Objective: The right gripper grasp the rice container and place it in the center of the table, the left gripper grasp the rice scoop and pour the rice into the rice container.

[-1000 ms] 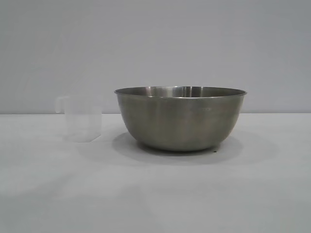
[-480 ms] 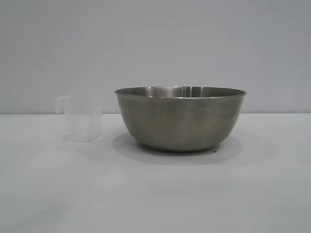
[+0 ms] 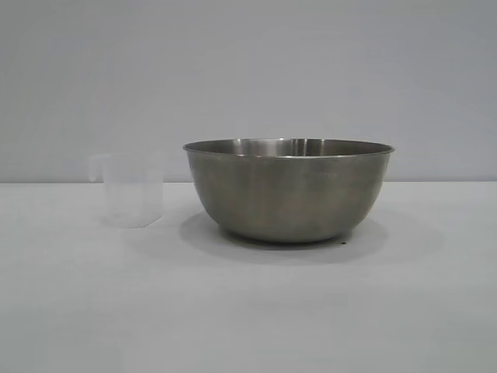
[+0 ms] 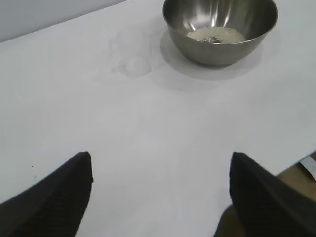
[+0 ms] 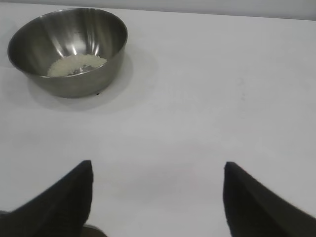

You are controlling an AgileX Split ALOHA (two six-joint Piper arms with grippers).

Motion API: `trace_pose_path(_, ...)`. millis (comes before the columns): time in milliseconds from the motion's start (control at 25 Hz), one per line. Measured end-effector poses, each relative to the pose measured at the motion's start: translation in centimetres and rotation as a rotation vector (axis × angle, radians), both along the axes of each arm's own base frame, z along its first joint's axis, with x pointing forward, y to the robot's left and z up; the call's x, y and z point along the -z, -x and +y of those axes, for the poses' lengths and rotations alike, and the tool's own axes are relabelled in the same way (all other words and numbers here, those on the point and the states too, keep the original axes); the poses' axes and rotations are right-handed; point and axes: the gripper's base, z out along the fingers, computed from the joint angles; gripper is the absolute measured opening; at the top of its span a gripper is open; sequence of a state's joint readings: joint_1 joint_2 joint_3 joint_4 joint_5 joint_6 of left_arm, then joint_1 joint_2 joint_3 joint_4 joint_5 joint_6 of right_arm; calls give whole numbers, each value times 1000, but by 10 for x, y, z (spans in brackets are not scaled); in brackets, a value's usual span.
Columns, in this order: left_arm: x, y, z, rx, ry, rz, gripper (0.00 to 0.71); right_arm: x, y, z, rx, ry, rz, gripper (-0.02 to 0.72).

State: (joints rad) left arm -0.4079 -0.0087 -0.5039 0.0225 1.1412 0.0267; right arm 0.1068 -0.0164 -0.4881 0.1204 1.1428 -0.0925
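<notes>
No words, numbers or signs to read anywhere. Rice container [image 3: 289, 190] plain steel. Rice scoop [image 3: 132, 190] marks too faint.

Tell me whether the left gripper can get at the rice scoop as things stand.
Probably yes: the left gripper is open, and only bare table lies between it and the rice scoop, beside the rice container.

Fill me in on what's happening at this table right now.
Nothing is being handled. The rice container stands on the table with the rice already in its bottom. The rice scoop stands upright beside it, apart, looking empty. The left gripper and right gripper hang back over bare table, jaws open.
</notes>
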Motion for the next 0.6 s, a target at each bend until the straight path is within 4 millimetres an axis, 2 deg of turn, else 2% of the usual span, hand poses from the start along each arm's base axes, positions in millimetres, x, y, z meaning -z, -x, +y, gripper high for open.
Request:
trace_pose_path(240,1,0,6,-80,4,8,505,0,0,0,0,0,0,481)
trace_pose_path(600,4,-4,7,-105,4,-3,505,0,0,0,0,0,0,481)
